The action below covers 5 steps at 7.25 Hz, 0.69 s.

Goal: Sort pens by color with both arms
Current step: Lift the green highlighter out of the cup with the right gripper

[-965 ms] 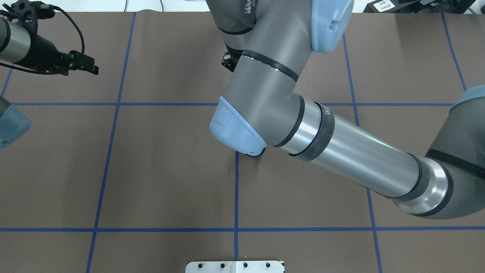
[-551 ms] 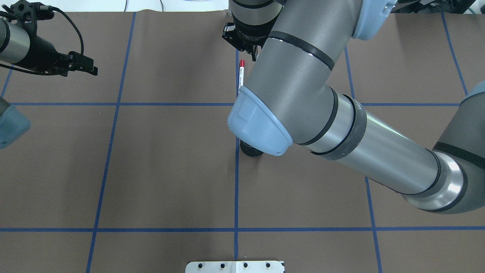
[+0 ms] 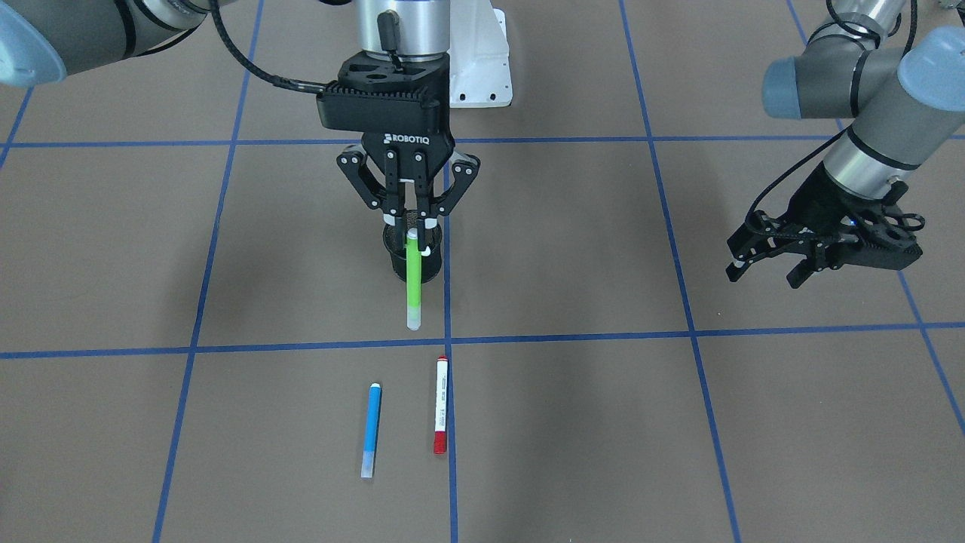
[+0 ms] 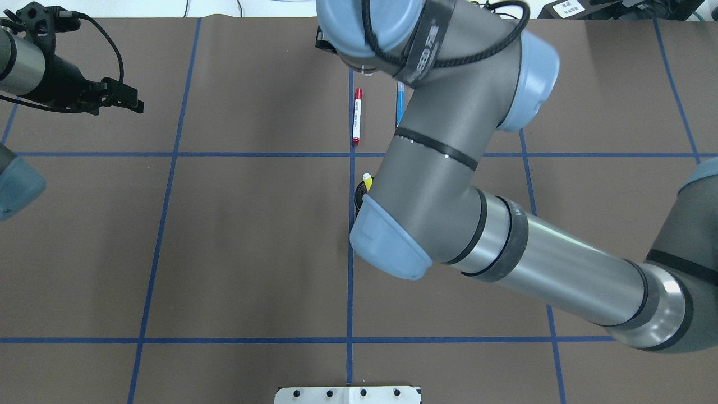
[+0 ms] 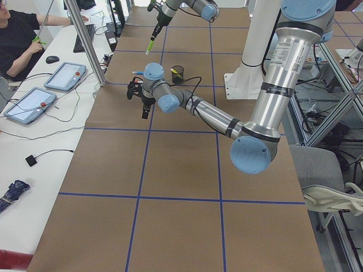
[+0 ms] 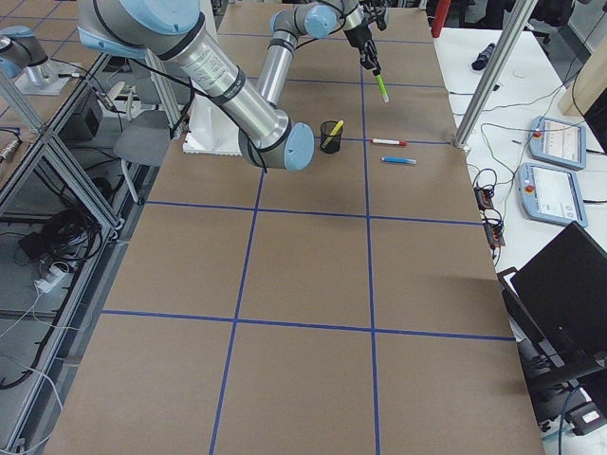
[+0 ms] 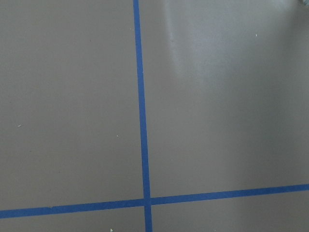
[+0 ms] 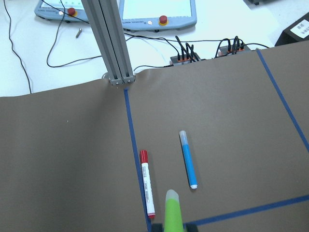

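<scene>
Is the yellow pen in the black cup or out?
In. The yellow pen leans inside the black mesh cup, its end poking above the rim.

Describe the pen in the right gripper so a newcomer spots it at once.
Follow the big right arm to its gripper near the black mesh cup. The pen hangs between its shut jaws, off the table. It alone is bright green; the blue pen and red-capped pen lie flat.

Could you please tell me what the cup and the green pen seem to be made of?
The cup looks like matte black wire mesh. The green pen is probably smooth plastic, with a paler tip.
</scene>
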Tool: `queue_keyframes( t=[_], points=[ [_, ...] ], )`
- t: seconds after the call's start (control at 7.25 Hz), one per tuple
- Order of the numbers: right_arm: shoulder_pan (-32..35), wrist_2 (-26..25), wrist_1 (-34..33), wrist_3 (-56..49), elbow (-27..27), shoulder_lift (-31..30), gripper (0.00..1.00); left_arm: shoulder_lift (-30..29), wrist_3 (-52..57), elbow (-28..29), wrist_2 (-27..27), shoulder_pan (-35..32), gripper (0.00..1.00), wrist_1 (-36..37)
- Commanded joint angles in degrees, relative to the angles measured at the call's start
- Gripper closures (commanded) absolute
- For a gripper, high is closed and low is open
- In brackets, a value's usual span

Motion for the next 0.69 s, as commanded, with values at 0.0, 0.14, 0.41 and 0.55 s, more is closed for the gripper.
queue_keyframes(
  t=[0.0,0.14,0.41,0.55],
  points=[
    [-4.63,-11.19,18.35,1.57,-8.88,-1.79,1.0,-0.06,0.01,1.11,0.0,0.0,0.01,-0.12],
    [-6.47,-18.72,26.89,1.84,-15.37,-1.71,1.0,0.03,0.01,1.81,0.0,-0.17,0.01,-0.99],
    [-7.11,-22.93,27.94,0.97,-21.66,0.57,1.0,-0.06,0.01,3.05,0.0,-0.35,0.01,-1.79],
    [-7.2,-23.97,27.94,-0.26,-22.9,0.57,1.0,-0.06,0.01,3.05,0.0,-0.35,0.01,-1.79]
  ],
)
